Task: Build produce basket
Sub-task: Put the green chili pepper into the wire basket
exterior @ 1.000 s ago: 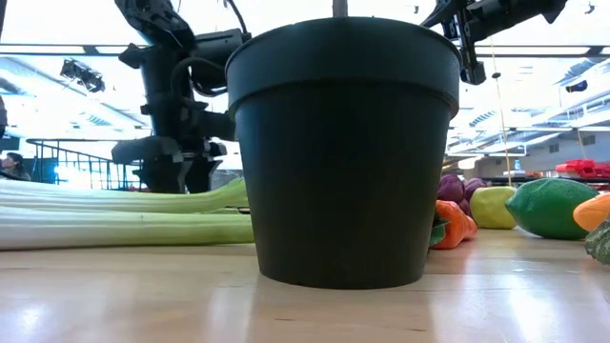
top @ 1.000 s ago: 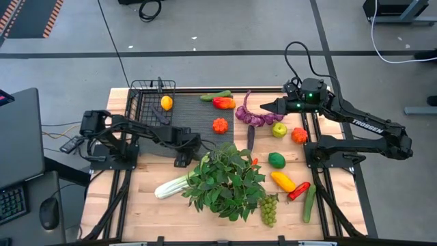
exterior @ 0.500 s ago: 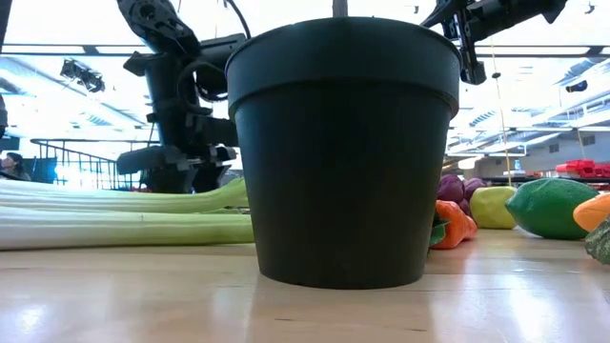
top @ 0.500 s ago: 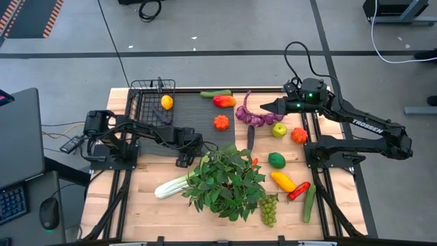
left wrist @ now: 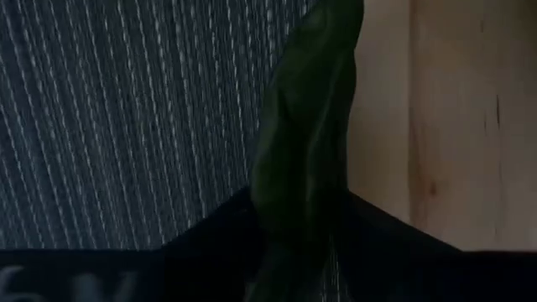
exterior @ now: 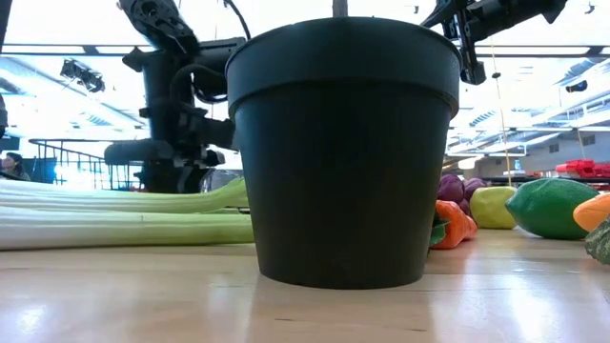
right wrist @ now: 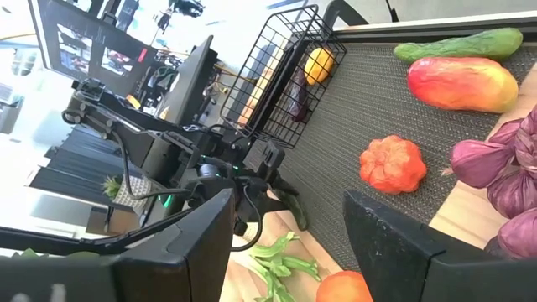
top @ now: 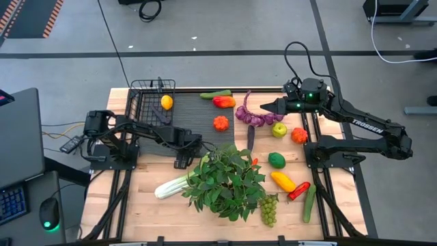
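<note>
1. Basket (top: 136,89) stands at the table's far left corner, on the left end of the ribbed mat (top: 205,130), with its outer sides close to the table's edges. A lemon (top: 166,102) lies inside it.
2. Most of the produce is still outside the basket. On the mat are a cucumber (top: 215,95), a red and yellow pepper (top: 223,102) and an orange ribbed piece (top: 220,124).
3. The purple bulb string (top: 251,116) lies at the mat's right edge. The other pieces are spread over the right half of the wood.
4. The leafy plant (top: 225,179) fills the middle near side, with celery (top: 171,186) lying against its left. Bare wood lies open at the near left corner.
5. The left gripper (top: 196,145) is low at the mat's near edge, just beside the plant's leaves. In the left wrist view its fingers (left wrist: 386,243) press on both flanks of a dark green vegetable (left wrist: 306,143), which lies along the line between mat and wood.
6. The right gripper (right wrist: 289,201) hangs above the bulb string, pointing left toward the basket. It is spread and holds nothing.
</note>
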Available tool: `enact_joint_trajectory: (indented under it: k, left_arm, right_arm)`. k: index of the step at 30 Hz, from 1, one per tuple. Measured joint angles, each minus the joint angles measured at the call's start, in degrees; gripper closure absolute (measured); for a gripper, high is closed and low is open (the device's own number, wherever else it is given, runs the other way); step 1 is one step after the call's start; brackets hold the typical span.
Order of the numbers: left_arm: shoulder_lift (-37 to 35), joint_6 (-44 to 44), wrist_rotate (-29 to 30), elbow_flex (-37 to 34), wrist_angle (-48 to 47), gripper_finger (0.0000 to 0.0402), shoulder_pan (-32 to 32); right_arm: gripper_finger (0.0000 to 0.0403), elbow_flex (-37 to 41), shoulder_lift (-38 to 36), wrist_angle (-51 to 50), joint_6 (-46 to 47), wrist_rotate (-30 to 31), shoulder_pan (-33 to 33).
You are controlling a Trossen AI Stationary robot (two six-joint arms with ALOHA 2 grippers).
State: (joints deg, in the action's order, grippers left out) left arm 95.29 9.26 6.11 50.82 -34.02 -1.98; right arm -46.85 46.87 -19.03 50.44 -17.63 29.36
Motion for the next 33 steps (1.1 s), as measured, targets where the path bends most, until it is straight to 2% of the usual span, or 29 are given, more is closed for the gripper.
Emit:
enact_joint_trajectory:
  k: [6,13,17,21,26,33]
  left_arm:
    - [0.02,-0.07,0.02,6.62,-4.44,0.0312,-0.05]
    - [-0.01,-2.61,0.69,17.78,-11.60,0.0301,-0.15]
    - [-0.04,-4.41,6.09,22.20,-17.48,0.0302,-1.18]
    - [-0.04,-5.80,9.90,24.44,-23.68,0.0305,-4.18]
    - [-0.60,-8.34,10.65,25.04,-31.95,0.0302,-9.59]
    - [-8.50,-12.68,10.80,25.06,-30.20,0.0306,-16.48]
  right_arm:
    - [0.0173,0.00,0.00,0.00,-1.01,0.00,0.00]
    - [0.0173,0.00,0.00,0.00,-1.08,-0.12,0.00]
    - [0.0173,0.00,0.00,0.00,-1.22,-0.33,-0.02]
    - [0.0173,0.00,0.00,0.02,-2.10,-0.38,-0.02]
    - [0.0173,0.00,0.00,0.01,-2.49,-0.43,-0.02]
    - [0.0173,0.00,0.00,0.07,-2.65,-1.53,-0.02]
